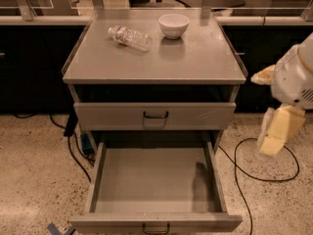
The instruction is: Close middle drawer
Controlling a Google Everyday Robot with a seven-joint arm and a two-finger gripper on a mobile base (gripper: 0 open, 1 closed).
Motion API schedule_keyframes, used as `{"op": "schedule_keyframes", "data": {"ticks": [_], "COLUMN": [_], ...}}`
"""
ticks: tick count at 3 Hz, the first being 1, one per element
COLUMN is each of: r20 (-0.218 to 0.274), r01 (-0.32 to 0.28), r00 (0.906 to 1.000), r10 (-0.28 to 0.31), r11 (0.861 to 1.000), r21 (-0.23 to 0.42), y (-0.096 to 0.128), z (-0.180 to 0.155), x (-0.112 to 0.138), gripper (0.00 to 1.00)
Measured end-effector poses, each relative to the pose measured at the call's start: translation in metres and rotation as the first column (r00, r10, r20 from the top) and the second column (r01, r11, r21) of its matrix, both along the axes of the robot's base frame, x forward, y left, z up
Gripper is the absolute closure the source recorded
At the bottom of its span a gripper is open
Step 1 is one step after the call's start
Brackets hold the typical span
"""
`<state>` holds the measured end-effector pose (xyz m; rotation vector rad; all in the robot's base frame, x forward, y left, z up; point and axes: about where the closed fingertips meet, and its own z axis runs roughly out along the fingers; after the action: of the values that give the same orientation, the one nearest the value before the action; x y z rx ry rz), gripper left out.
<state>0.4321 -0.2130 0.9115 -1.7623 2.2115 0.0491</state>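
Note:
The middle drawer point(155, 223) is pulled far out toward me, below the uppermost drawer point(195, 115). It is wide, shallow, grey and empty inside, with a small dark loop handle on its low front panel at the bottom edge of the view. My gripper point(274, 133), with cream-yellow fingers under a white arm, hangs in the air to the right of the cabinet. It is level with the gap between the two drawers and touches nothing. The lowest drawer is hidden under the open one.
On the cabinet top point(195, 62) lie a clear plastic bottle point(129, 36) on its side and a white bowl point(173, 25). Black cables point(266, 177) loop on the speckled floor to the right, and more run at the left point(73, 146). Dark counters stand behind.

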Motion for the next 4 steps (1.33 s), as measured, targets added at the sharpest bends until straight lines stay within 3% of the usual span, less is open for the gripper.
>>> {"op": "schedule_keyframes", "data": {"ticks": [1, 2, 3, 4], "r20": [-0.036, -0.076, -0.102, -0.158], "r01": [-0.05, -0.102, -0.134, -0.169], "r00": [0.998, 0.9908, 0.9832, 0.9652], "r10": [0.052, 0.112, 0.151, 0.208], "r11": [0.997, 0.988, 0.978, 0.957], "r21": [0.059, 0.119, 0.157, 0.234], "y": [0.0, -0.006, -0.009, -0.004], "z": [-0.051, -0.109, -0.144, -0.199], "x": [-0.005, -0.01, -0.015, -0.027], "gripper": [0.0, 0.0, 0.0, 0.0]}}
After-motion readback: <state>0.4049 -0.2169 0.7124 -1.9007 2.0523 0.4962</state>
